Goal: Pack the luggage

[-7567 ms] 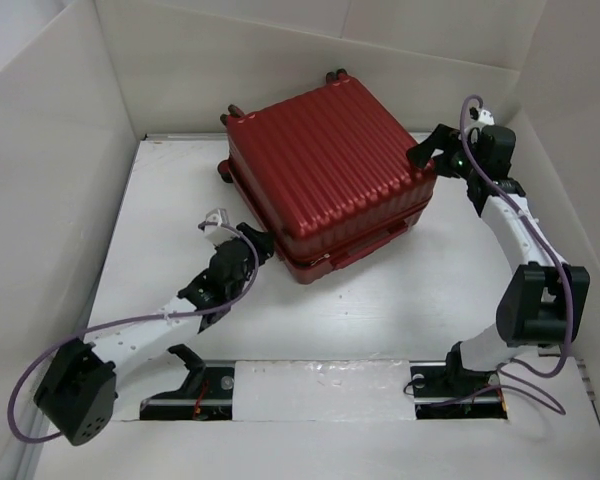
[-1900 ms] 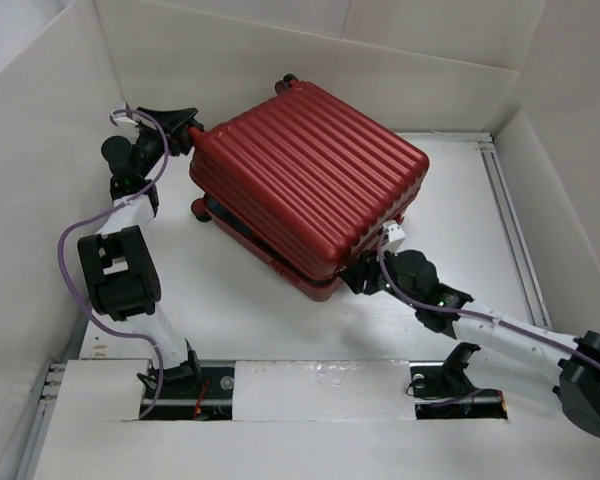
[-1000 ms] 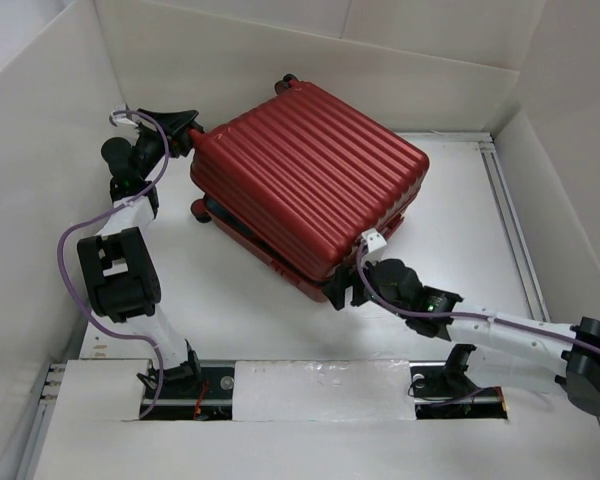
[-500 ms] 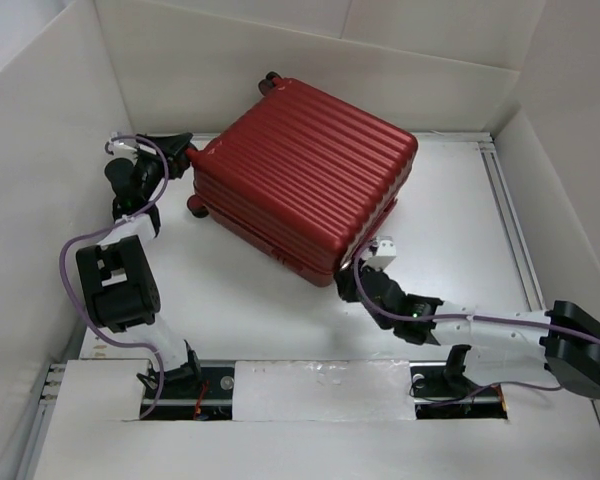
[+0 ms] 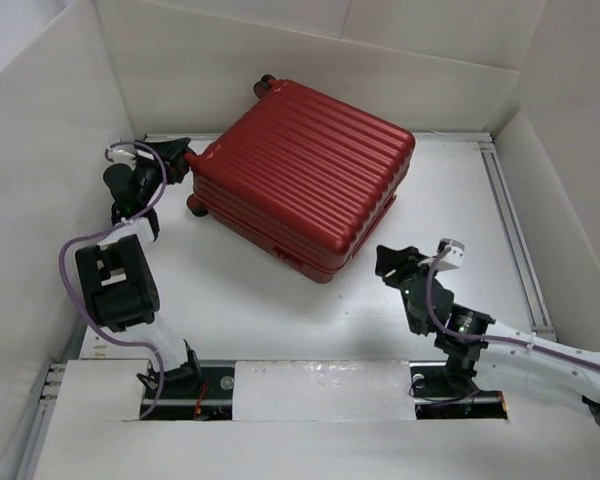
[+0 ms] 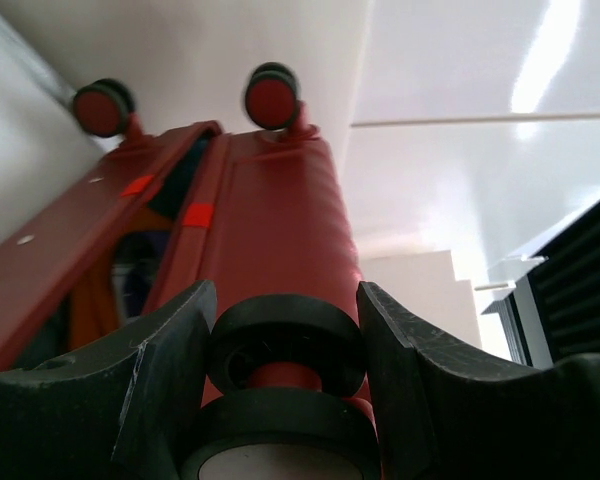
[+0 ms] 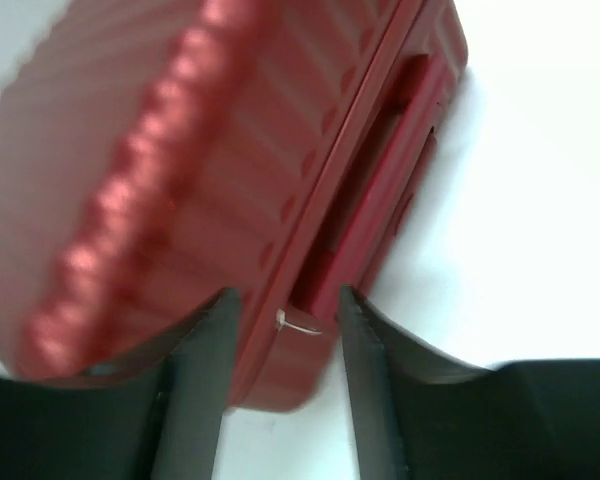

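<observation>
The luggage (image 5: 305, 170), a dark-red ribbed hard-shell suitcase, lies flat at the table's back middle. In the left wrist view (image 6: 280, 215) a narrow gap shows between its two shells, with dark contents inside. My left gripper (image 5: 179, 157) is at its left corner, shut on a small black wheel (image 6: 285, 340) held between both fingers (image 6: 165, 345). My right gripper (image 5: 388, 260) is open and empty, a short way off the suitcase's near right corner. The right wrist view shows the blurred suitcase side (image 7: 230, 150) with its recessed handle (image 7: 380, 190) beyond my open right gripper (image 7: 280, 345).
White walls close in the table at the left, back and right. A metal rail (image 5: 510, 220) runs along the right side. Two more wheels (image 6: 270, 97) stick out at the suitcase's far end. The white table (image 5: 230, 290) lies bare in front of the suitcase.
The suitcase's raised upper shell has come down closer to the lower one. My right gripper has drawn back to the right, away from the near corner. My left gripper stays on the wheel.
</observation>
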`<action>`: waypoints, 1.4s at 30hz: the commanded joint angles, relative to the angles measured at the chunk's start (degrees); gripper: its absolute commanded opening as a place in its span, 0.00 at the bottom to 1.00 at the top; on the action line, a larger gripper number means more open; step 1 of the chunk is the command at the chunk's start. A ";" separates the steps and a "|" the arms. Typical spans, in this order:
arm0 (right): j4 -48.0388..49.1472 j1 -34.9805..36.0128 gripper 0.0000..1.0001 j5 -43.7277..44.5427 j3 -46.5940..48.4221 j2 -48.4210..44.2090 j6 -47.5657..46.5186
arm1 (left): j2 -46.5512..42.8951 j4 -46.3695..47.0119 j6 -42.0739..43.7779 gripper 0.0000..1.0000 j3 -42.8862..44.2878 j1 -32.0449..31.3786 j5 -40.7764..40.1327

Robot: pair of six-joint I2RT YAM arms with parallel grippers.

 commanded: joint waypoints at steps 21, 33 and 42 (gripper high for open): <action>-1.33 -1.15 0.37 -26.29 1.52 3.97 -23.07 | 4.87 -0.60 1.70 0.00 13.94 3.73 0.25; 14.92 -19.95 0.57 -50.69 1.78 9.08 -38.90 | 8.74 6.25 -3.13 0.00 9.90 4.25 3.25; 13.70 -29.37 0.59 -74.27 6.44 16.82 -42.33 | -0.65 7.67 -11.39 0.00 11.21 2.14 4.82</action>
